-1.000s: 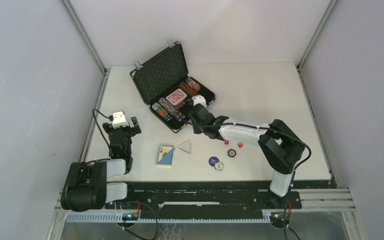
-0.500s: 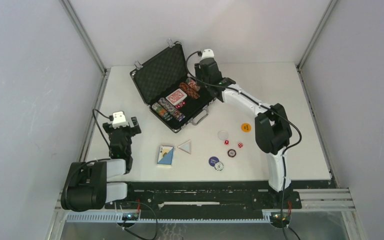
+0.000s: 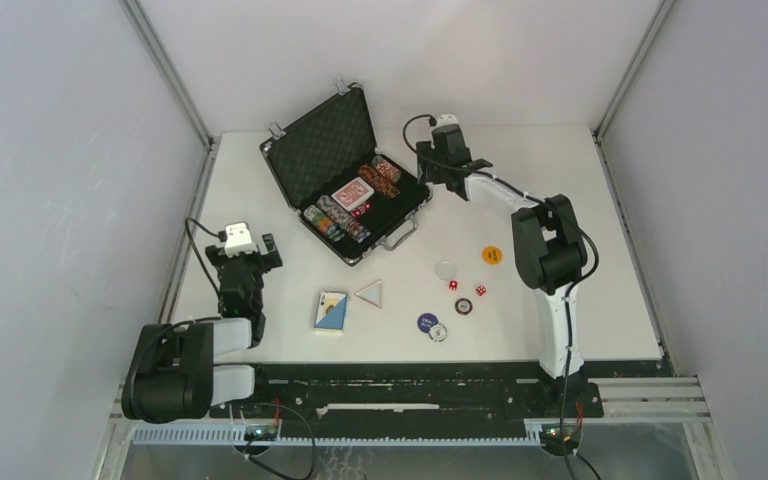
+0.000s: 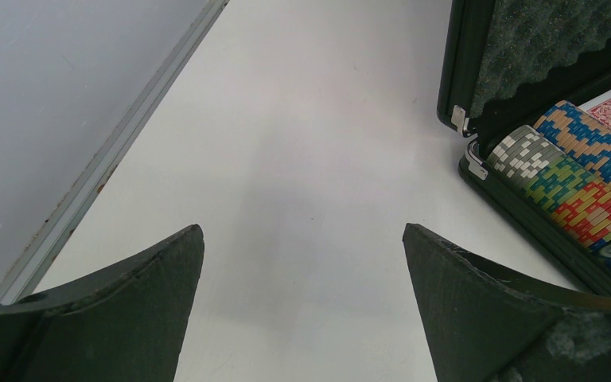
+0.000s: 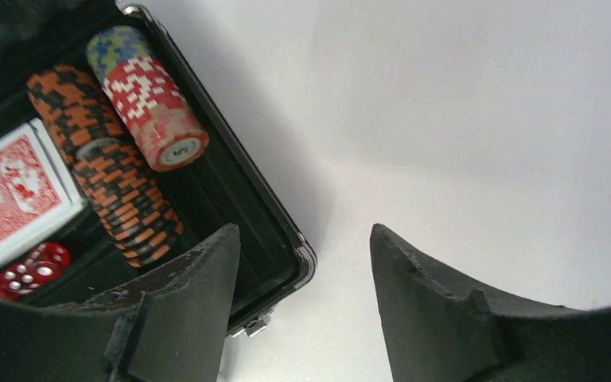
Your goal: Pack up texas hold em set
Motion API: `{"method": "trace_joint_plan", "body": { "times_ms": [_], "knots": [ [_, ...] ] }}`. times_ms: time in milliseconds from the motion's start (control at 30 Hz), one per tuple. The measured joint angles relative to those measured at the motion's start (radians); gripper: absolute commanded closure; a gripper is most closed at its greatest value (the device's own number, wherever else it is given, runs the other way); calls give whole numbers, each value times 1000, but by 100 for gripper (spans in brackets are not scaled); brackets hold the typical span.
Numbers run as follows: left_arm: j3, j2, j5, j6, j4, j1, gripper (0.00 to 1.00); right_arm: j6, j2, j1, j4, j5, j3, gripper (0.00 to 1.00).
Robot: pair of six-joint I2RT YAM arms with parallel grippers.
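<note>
Left jaws wide open, empty, parked by the near-left edge of the surface (image 3: 560, 170), aimed at bare top. Right jaws part open with nothing between them, hanging over the right corner of the briefcase (image 3: 332, 150) near the far edge. One finger (image 5: 191, 302) sits above the rim (image 5: 243, 163).

Risks, near to far:
- Blue deck (image 3: 331, 310): can't tell if it's boxed, so an edge pinch may fan the cards.
- Round discs lie flat and thin. The jaws will likely scrape over them or flick one toward the near edge.
- Red dice (image 3: 480, 290) are tiny and can squirt out of a pinch and roll.
- At the briefcase, the finger over the rim could catch on a descent and drag the whole case.
- The right arm could bump the raised lid (image 3: 310, 165) and drop it shut with pieces left outside.
- Anything dropped on the chip rows (image 5: 119, 183) may jolt chips out of their slots.

Counts, loose mid-surface toward the near edge:
- 1 blue deck
- 1 pale triangle piece (image 3: 368, 292)
- 5 round discs: blue (image 3: 427, 322), small pale (image 3: 438, 332), dark red (image 3: 464, 306), clear-ish (image 3: 446, 268), orange (image 3: 491, 254)
- 2 red dice

Counts for the briefcase, which sits toward the far-left corner with its lid up:
- 1 briefcase
- 4 chip rows, as far as I can tell
- 1 red deck (image 3: 352, 195)
- a small cluster of dice (image 5: 28, 267), number unclear
</note>
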Motion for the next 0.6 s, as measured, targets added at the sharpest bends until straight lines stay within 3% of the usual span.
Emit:
{"method": "trace_joint_plan", "body": {
  "times_ms": [333, 600],
  "knots": [
    [0, 0, 0, 0, 0, 0, 0, -120, 52, 3, -42, -74, 26, 32],
    [0, 0, 0, 0, 0, 0, 0, -118, 175, -13, -143, -123, 208, 35]
  ]
}}
